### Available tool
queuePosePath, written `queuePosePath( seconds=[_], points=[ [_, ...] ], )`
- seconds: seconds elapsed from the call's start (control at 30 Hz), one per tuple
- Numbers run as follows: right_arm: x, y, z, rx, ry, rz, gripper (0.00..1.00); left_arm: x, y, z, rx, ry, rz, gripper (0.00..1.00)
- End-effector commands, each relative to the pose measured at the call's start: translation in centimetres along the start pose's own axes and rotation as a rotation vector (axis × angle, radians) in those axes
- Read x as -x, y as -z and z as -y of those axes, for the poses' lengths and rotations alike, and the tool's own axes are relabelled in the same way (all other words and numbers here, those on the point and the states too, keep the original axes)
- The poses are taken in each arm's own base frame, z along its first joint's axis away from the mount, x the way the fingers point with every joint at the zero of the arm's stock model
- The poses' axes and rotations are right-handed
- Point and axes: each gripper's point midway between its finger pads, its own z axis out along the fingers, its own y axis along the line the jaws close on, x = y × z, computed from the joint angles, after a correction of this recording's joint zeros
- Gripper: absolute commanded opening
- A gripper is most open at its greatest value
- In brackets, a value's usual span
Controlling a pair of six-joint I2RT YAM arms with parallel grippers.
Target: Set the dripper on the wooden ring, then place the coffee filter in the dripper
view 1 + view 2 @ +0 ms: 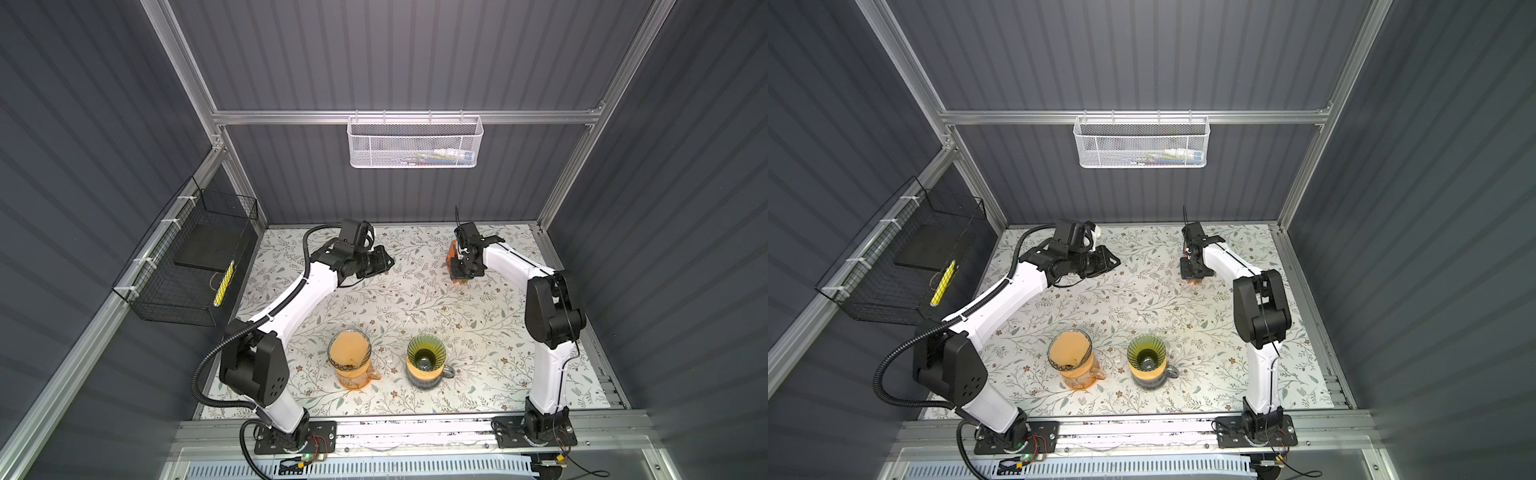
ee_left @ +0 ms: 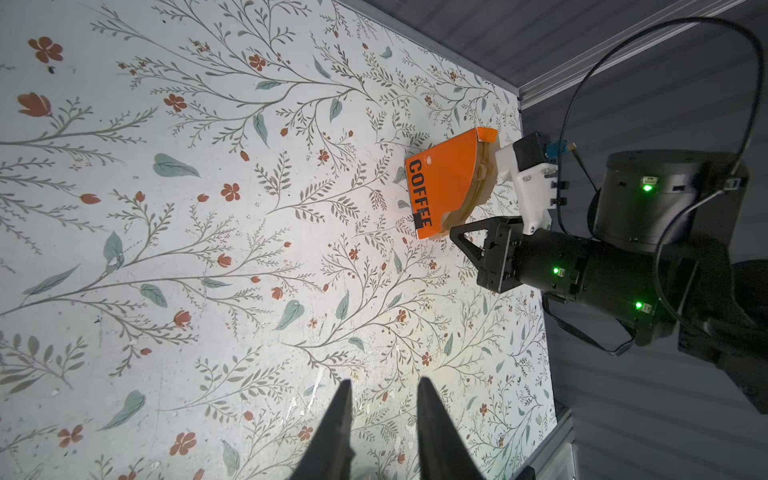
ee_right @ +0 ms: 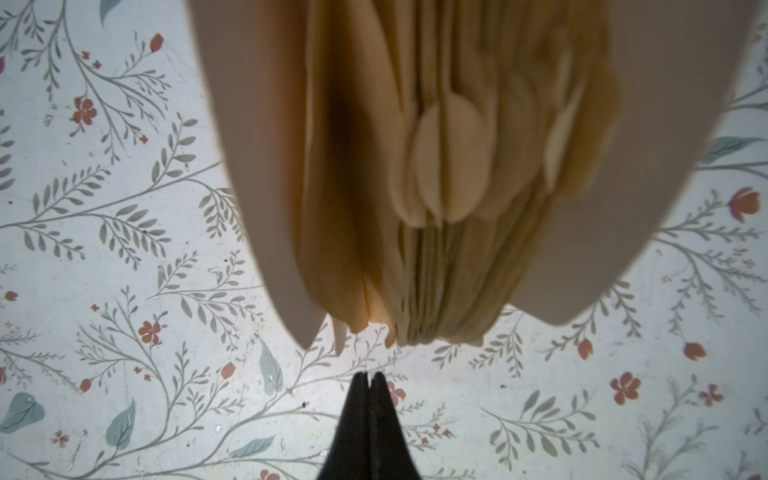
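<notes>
Floral tabletop (image 3: 124, 270): filter stack (image 3: 436, 249) just ahead of closed right tool (image 3: 370, 376).

Two eyes overhead, one per wrist.
Both top views look steeply down from high at the front, sharing the whole floral tabletop (image 1: 415, 299). The left wrist camera faces the orange filter box (image 2: 449, 183) from well apart; the right wrist camera sits close over the same box, its paper filters (image 3: 444, 166) blurred.
</notes>
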Motion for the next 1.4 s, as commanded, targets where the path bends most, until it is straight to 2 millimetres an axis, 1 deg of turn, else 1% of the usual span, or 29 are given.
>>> queuePosePath(
  seconds=[0.0, 0.03, 0.07, 0.17, 0.43, 0.93, 1.03, 1.2, 1.37],
  points=[
    [0.3, 0.8, 0.0, 0.011, -0.014, 0.015, 0.09, 0.2, 1.0, 0.4, -0.024, 0.007, 0.013, 0.28],
    [0.4, 0.8, -0.1, 0.014, -0.011, 0.017, 0.14, 0.2, 0.9, 0.4, -0.023, 0.007, 0.012, 0.28],
    [0.6, 0.8, -0.1, 0.011, -0.009, 0.019, 0.17, 0.2, 0.9, 0.4, -0.024, 0.007, 0.013, 0.28],
    [1.1, 0.5, -0.2, 0.010, -0.003, 0.020, 0.21, 0.2, 0.8, 0.4, -0.021, 0.007, 0.011, 0.28],
    [2.2, -0.3, -0.5, 0.007, 0.009, 0.022, 0.22, 0.2, 0.4, 0.1, -0.013, 0.009, 0.003, 0.28],
    [2.1, -1.2, -0.3, -0.009, 0.017, 0.007, 0.21, 0.3, 0.2, 0.1, -0.008, 0.011, 0.001, 0.28],
    [2.1, -0.9, -0.3, -0.007, 0.013, 0.007, 0.20, 0.3, 0.3, 0.1, -0.008, 0.010, 0.001, 0.28],
    [2.0, 0.3, -0.5, 0.010, 0.002, 0.023, 0.21, 0.2, 0.3, 0.1, -0.010, 0.012, 0.001, 0.28],
    [1.6, 0.7, -0.8, 0.020, 0.004, 0.024, 0.22, 0.2, 0.5, 0.2, -0.016, 0.013, 0.005, 0.28]
  ],
)
